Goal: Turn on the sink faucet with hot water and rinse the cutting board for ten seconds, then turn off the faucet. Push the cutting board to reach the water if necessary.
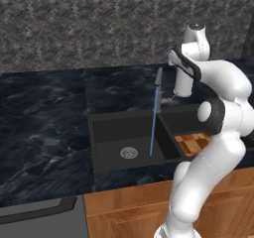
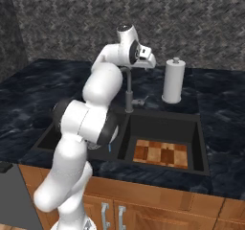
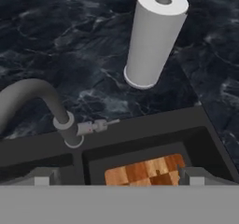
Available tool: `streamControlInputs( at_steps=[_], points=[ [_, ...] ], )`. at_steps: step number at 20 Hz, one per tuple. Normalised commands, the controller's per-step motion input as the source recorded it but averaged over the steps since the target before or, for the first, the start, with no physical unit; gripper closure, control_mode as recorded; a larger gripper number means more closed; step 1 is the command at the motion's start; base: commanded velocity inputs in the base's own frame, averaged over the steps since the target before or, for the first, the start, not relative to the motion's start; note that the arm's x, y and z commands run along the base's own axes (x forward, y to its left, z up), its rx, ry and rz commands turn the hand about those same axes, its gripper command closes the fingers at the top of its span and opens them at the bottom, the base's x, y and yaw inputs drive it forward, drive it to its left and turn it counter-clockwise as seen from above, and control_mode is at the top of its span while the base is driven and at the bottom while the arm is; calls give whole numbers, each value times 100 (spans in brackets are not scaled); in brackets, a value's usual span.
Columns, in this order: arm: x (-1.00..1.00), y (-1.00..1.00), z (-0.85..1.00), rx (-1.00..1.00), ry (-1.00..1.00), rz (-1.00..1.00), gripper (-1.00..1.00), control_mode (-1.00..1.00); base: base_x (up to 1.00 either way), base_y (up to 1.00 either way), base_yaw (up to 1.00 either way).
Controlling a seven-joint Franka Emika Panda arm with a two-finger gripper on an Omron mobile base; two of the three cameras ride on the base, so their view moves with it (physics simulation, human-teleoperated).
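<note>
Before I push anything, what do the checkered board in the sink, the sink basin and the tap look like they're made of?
The small rectangular orange-brown cutting board looks like wood: block stripes of lighter and darker tones. The matte black recessed sink shows no shine, perhaps composite or coated metal; I can't tell which. The slim grey gooseneck faucet looks like brushed metal, uniformly grey with soft shading.
</note>
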Motion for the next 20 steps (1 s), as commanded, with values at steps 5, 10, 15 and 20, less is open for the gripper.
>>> streamControlInputs(
  at_steps=[5, 10, 15, 20],
  points=[
    [-29, 29, 17, 0, 12, -1, -100, -100, 0, 0, 0],
    [-22, 41, 3, 0, 5, 0, -100, -100, 0, 0, 0],
    [-2, 49, -2, 0, 2, 0, -100, -100, 0, 0, 0],
    [-16, 44, -6, 0, 1, 0, -100, -100, 0, 0, 0]
  ],
)
